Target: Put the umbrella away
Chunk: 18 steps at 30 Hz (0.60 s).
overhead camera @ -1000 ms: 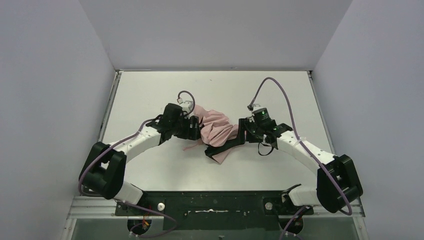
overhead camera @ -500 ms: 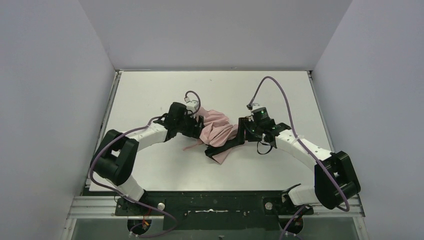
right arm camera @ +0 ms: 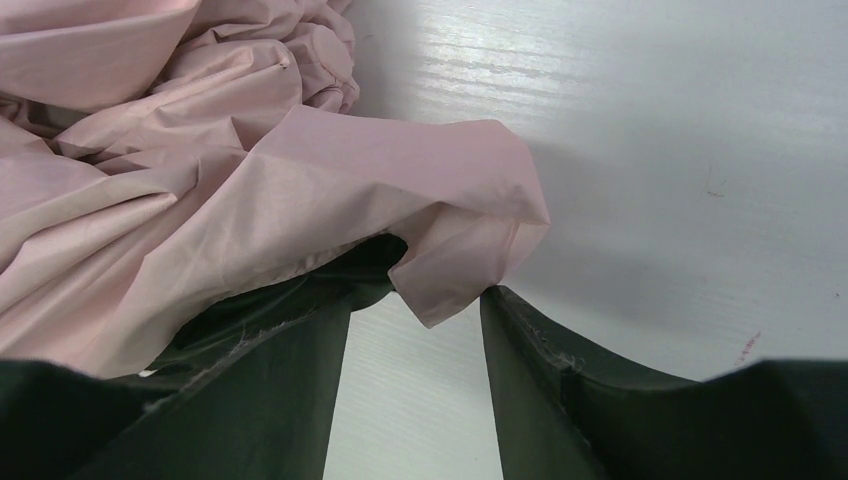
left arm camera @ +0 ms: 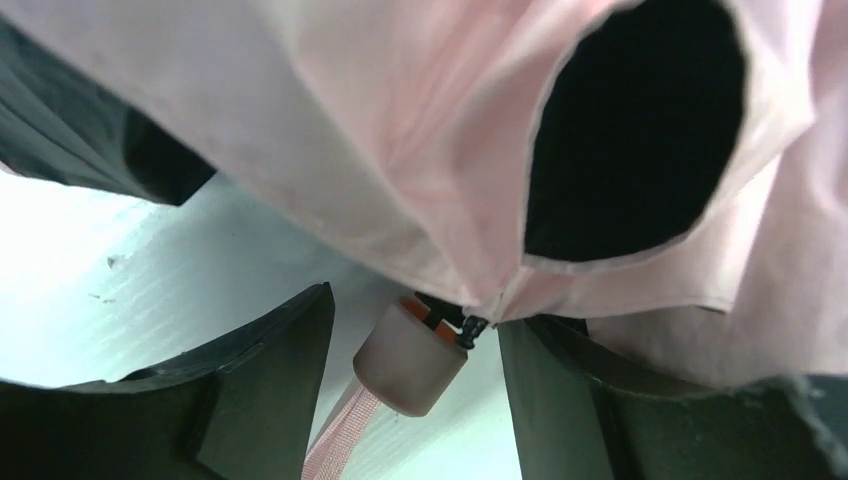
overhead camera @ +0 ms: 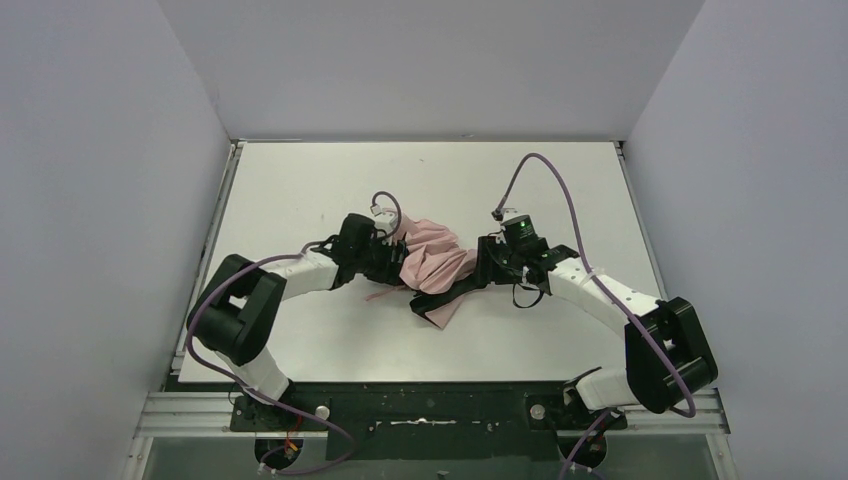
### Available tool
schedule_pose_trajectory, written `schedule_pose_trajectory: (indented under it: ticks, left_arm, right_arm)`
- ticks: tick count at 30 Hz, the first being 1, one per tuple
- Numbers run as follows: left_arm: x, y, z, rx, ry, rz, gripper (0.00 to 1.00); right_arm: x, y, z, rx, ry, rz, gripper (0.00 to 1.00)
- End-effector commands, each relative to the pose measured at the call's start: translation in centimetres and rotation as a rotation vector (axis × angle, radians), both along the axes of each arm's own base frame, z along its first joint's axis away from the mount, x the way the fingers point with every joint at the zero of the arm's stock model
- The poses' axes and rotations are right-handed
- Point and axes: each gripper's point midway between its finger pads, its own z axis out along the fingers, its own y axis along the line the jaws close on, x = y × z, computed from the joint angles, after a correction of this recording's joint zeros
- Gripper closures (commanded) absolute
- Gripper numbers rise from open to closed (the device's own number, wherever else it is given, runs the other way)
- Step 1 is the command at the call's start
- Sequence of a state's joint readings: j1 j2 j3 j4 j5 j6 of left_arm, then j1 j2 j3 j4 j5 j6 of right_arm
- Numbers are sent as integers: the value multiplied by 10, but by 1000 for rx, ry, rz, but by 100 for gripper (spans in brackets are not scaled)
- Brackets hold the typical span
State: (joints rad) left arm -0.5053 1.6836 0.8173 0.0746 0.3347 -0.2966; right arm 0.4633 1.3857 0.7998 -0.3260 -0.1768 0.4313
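The umbrella lies crumpled in pale pink folds at the table's middle, between my two grippers. My left gripper is at its left side and open. In the left wrist view the pink handle and its strap sit between the open fingers without touching them, under overhanging fabric. My left gripper shows there too. My right gripper is at the umbrella's right side and open. In the right wrist view a fabric corner hangs between its fingertips.
The white table is bounded by grey walls on three sides, with a metal rail along its left edge. The black base plate with both arm mounts lies at the near edge. Purple cables loop above both wrists.
My left arm has swung in, and its gripper has moved right, closer over the umbrella's handle. My right gripper has stayed almost still. The umbrella has barely moved.
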Motion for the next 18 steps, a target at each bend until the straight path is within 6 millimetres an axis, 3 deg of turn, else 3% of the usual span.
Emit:
schedule_pose_trajectory:
  ticks: [1,4,11,18]
  left_arm:
    - [7,-9,20,-52,-64,-7,43]
    - [3,-6,18,-51,-62,-3,44]
    - [7,-9,19,-60,-62,0,61]
    - [10,-12,22,-67,-63,-1,78]
  right_arm:
    - [12,3,10,23,-45,-10,49]
    - [12,2,9,18,-42,-10,50]
    - [12,2,11,15,-43,-13,56]
    - [12,-6,22,-26,-75,-12,73]
